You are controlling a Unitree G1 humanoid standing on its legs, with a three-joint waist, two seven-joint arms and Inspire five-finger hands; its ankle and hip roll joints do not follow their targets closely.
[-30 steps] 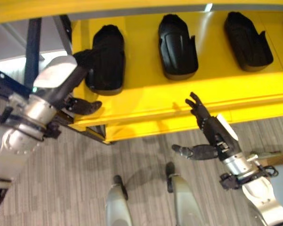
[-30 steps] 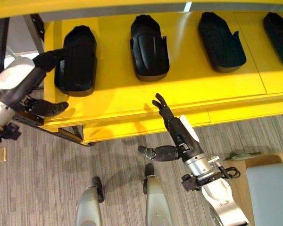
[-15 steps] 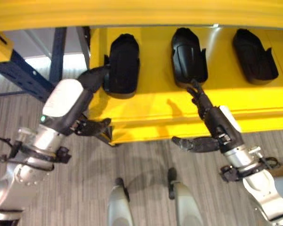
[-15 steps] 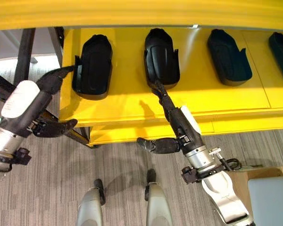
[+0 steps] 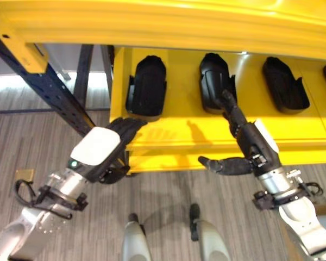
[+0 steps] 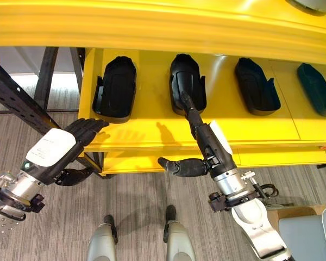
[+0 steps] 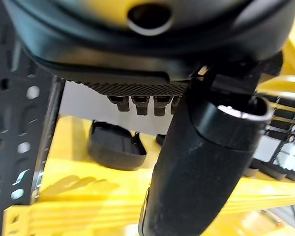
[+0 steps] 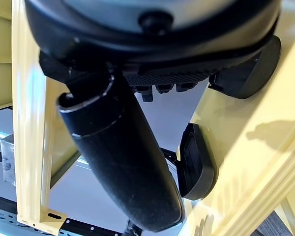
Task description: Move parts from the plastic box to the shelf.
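Parts lie in a row on the yellow shelf, four black moulded shells set side by side along its back. Each shell has its long axis running from the front edge of the shelf toward the back, and the wide ends face the robot.

The right hand reaches over the front edge with its fingers straight and relaxed. The fingertips are at the near end of the second part from the left; I cannot tell whether they touch it or stop just short. The thumb sticks out sideways below the front edge and holds nothing. The hand's long line is almost the same as the part's long axis, so a push from it would go along the part toward the back of the shelf.

The left hand is at the left front corner of the shelf, fingers loosely spread, empty. The leftmost part lies beyond it, toward the back, and they are apart.

Neither hand carries a part. In my judgement the right hand is the nearer one, and a coming move would turn on its closeness to the second part.
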